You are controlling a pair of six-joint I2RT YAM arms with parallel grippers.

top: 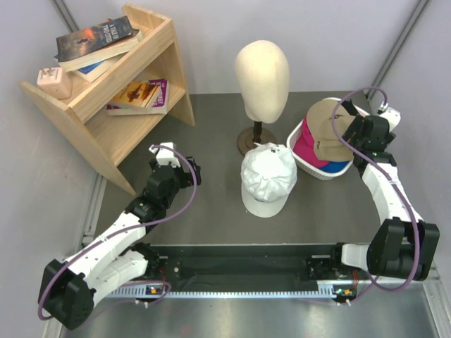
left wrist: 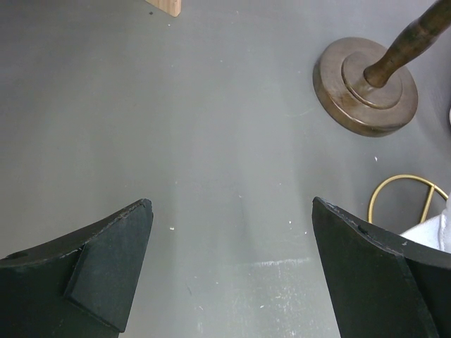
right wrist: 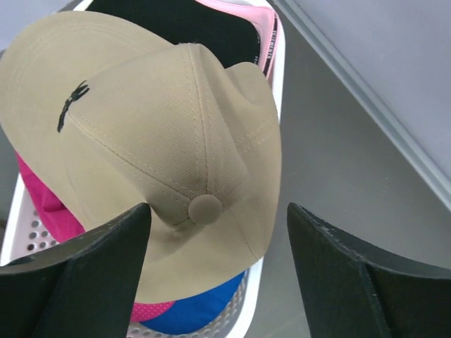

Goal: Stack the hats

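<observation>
Tan cap (right wrist: 162, 134) atop piled hats (right wrist: 39, 197)

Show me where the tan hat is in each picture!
Top view: the tan hat is on the right, on top of the pile in the white basket.
Left wrist: not in it.
Right wrist: it fills the middle of the picture.
Shared landmark: the white basket under the hat, seen in the top and right wrist views.

The left arm (top: 120, 236) reaches forward and low, its left gripper (left wrist: 232, 211) pointing mostly forward with both fingers spread wide apart, and the right arm (top: 384, 190) stretches far forward, its right gripper (right wrist: 218, 211) spread wide too.
</observation>
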